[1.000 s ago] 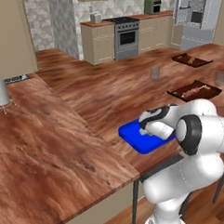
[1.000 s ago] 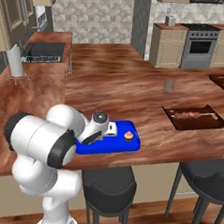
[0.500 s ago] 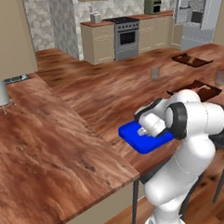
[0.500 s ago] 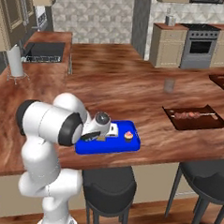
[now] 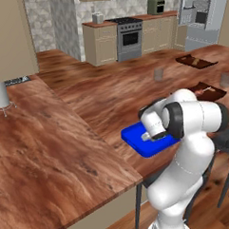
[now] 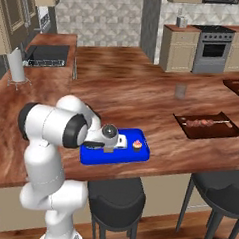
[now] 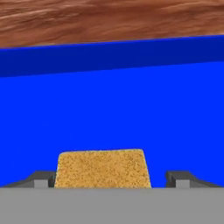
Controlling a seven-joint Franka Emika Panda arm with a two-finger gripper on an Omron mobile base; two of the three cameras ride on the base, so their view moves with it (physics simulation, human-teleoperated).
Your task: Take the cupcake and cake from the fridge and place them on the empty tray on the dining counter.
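At the bottom centre of the hand view, the small orange-yellow boxy piece of cake (image 7: 102, 168) lies on the bright blue rectangular plastic tray (image 7: 113, 109). The two-finger gripper (image 7: 111, 179) stands spread, its tips clear of the cake on either side. In the right base view, the tiny dark brown cupcake with a red-pink top (image 6: 137, 145) sits at the tray's right end, near frame centre.

The left base view looks from behind the arm's left, forward and down across the tabletop (image 5: 65, 138) toward the far kitchen. The right base view looks likewise from behind its right. Both share the blue tray (image 5: 136, 139) (image 6: 139, 155) at the near edge. The hand view sits very close above the tray's floor (image 7: 109, 109), facing its far rim.
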